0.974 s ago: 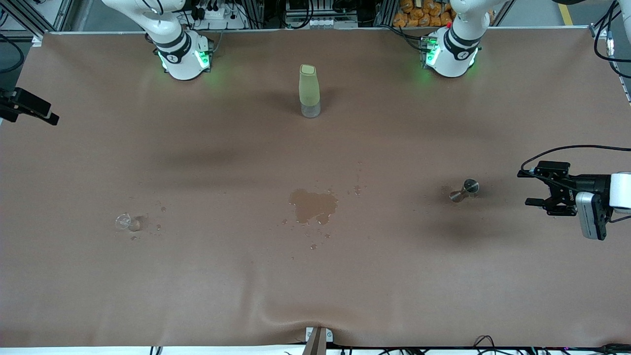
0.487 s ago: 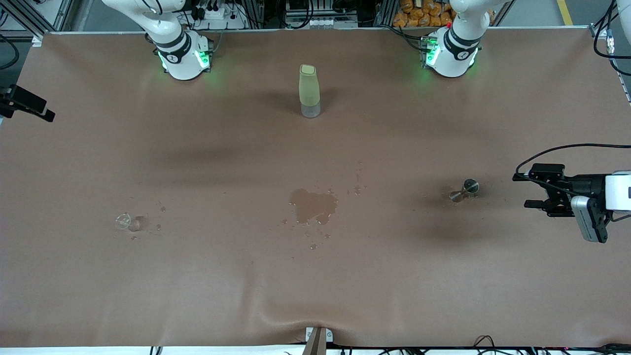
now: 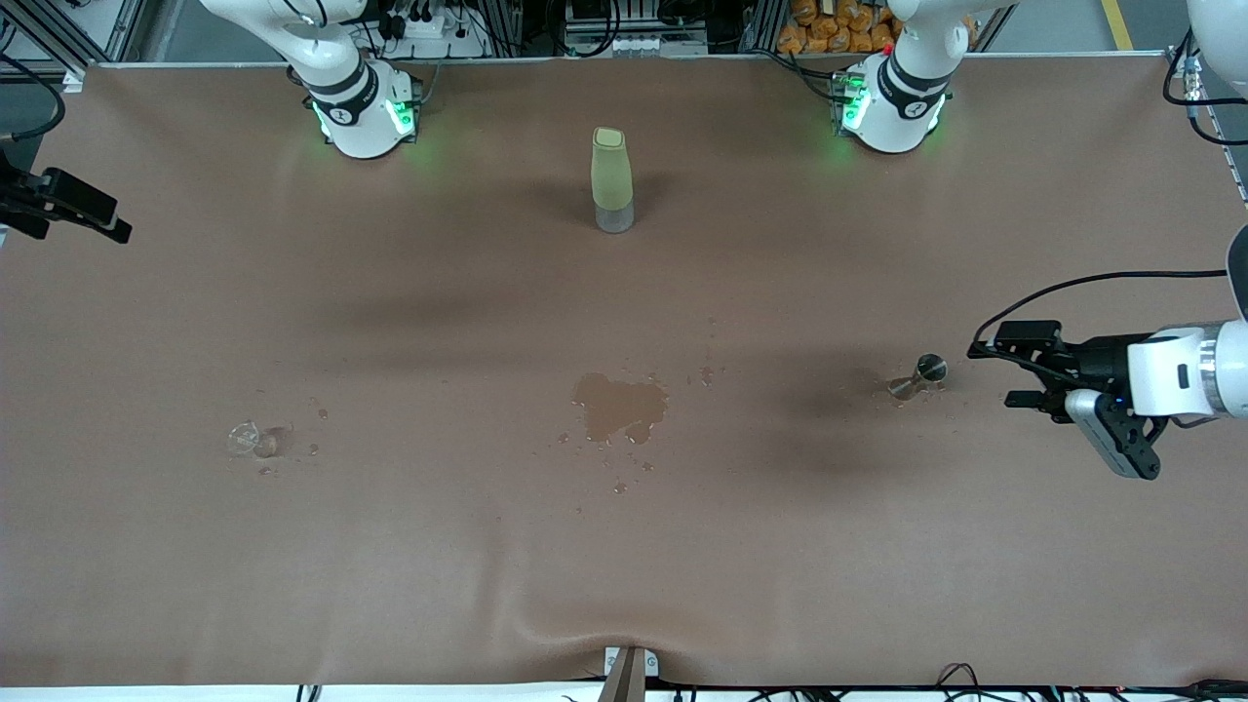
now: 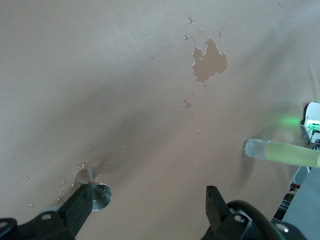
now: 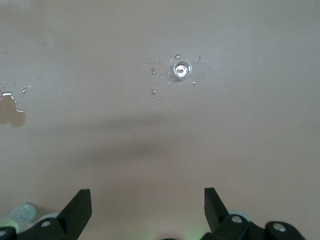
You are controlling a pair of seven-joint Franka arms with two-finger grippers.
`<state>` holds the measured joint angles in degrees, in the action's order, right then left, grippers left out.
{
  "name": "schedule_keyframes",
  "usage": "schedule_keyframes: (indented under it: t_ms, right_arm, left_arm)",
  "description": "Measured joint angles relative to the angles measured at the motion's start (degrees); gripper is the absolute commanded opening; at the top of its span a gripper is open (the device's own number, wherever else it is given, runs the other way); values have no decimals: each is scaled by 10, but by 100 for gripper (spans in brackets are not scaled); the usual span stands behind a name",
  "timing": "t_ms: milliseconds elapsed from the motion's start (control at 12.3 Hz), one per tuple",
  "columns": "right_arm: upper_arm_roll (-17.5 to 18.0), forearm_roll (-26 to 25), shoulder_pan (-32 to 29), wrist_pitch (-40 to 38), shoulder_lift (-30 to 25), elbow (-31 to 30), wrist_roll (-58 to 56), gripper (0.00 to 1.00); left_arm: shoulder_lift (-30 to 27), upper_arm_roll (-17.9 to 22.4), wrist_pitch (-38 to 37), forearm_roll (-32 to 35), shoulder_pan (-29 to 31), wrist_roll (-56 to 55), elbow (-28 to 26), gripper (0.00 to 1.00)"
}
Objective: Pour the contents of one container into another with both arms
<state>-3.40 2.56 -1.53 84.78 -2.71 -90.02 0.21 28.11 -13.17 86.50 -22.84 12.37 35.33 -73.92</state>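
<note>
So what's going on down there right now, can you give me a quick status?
Left claw open, empty, beside the metal jigger. Right claw open, well away from the tiny clear cup. Puddle between them, green bottle clear of both.

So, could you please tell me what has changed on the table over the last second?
The left pincer, open and empty, has moved in toward the jigger from the left arm's end of the table without touching it. The right pincer, also open, shifted only slightly at the right arm's end. The clear cup, the green bottle and the spill stayed put.
</note>
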Motion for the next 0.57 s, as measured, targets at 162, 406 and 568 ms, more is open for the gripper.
schedule_keyframes:
  t_ms: [162, 406, 568]
  right_arm:
    - [-1, 0, 0, 1, 2, 0, 0, 100]
    - [-2, 0, 0, 1, 4, 0, 0, 100]
    - [-3, 0, -1, 2, 4, 0, 0, 100]
  left_arm:
    - [0, 1, 1, 2, -1, -6, -1, 100]
    - [0, 1, 2, 3, -2, -6, -1, 100]
    - [-2, 0, 4, 34, -6, -6, 0, 100]
